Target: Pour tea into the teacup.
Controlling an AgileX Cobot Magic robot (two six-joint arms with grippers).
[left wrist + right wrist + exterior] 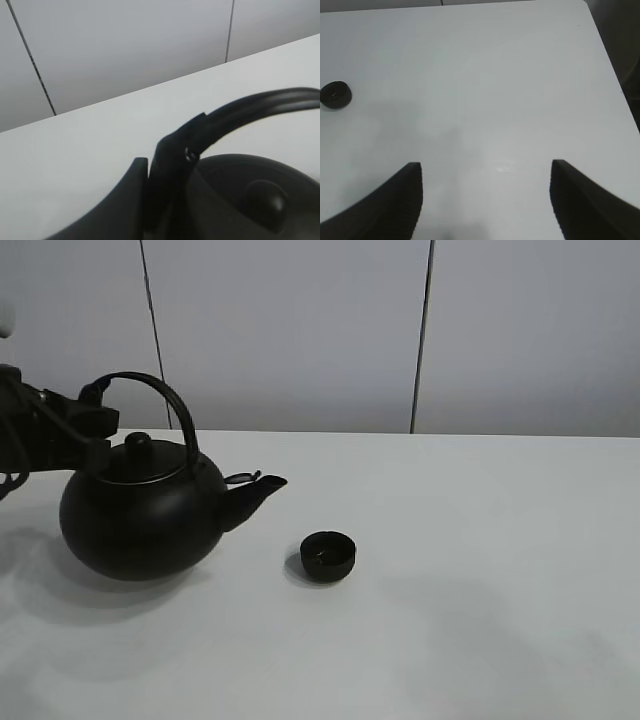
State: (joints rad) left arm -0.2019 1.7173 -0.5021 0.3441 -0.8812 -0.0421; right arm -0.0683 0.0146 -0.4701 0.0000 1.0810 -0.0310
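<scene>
From the high camera, the left gripper (98, 423) is clamped on the rear end of the arched handle (160, 392) of the kettle (140, 515). The kettle sits low at the left of the table (500, 590); whether it is resting or just lifted I cannot tell. Its spout (255, 488) points right, and the teacup (328, 556) stands upright beyond the spout tip, to the right and a little nearer the camera, clear of the kettle. My judgement is that the pour turns on carrying the spout along that line until its tip is over the cup, then tipping forward. In the left wrist view, the left gripper (150, 187) shows its jaws drawn together on the handle (260, 102), with the lid knob (267, 200) just behind; the cup is out of sight here. In the right wrist view, the right gripper (485, 200) has its jaws apart over bare table (495, 75) with nothing between them, and the teacup (336, 94) lies well off to one side, so the left arm is the nearer one.
</scene>
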